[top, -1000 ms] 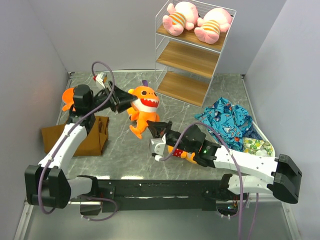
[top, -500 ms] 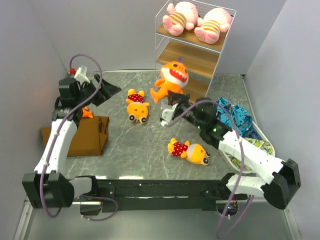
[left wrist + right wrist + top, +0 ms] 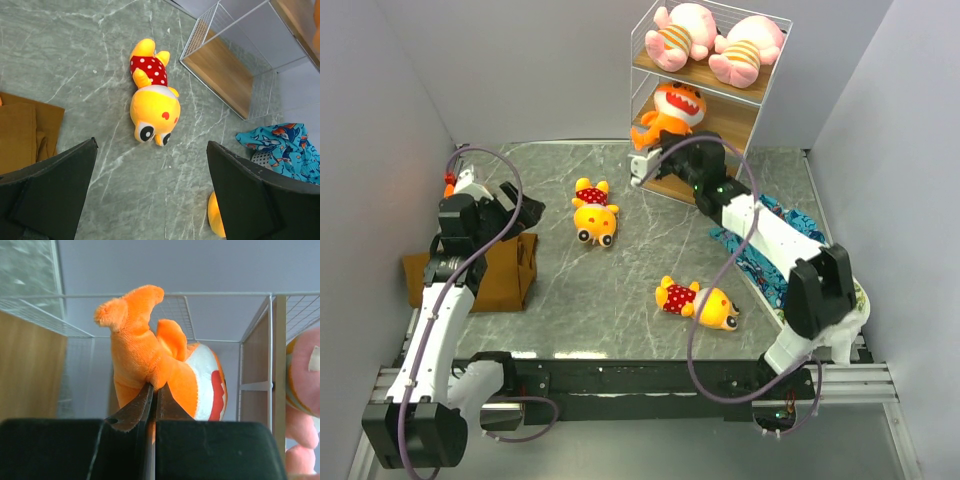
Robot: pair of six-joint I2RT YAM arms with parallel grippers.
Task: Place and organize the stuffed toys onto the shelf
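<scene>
The white wire shelf [image 3: 638,95] stands at the back right, with two pink stuffed toys [image 3: 682,32] lying on its top board. An orange fish-like toy [image 3: 672,108] hangs at the open front of the middle level. My right gripper [image 3: 658,148] is shut on a fold of its plush [image 3: 160,365], its own closed tips [image 3: 154,390] pinching from below. Two yellow toys in red dotted shirts lie on the table, one mid-left [image 3: 592,212] and one near the centre front [image 3: 700,303]. My left gripper [image 3: 515,200] is open and empty, off to the left of the first yellow toy [image 3: 152,100].
A brown cloth [image 3: 485,268] lies at the left under my left arm. A blue patterned cloth [image 3: 775,235] lies at the right beneath my right arm. The shelf's lowest board [image 3: 225,75] sits just beyond the yellow toy. Grey walls enclose the table.
My right arm has carried the orange toy from the table's middle up to the shelf's middle level. My left gripper has opened wide and drawn back to the left.
</scene>
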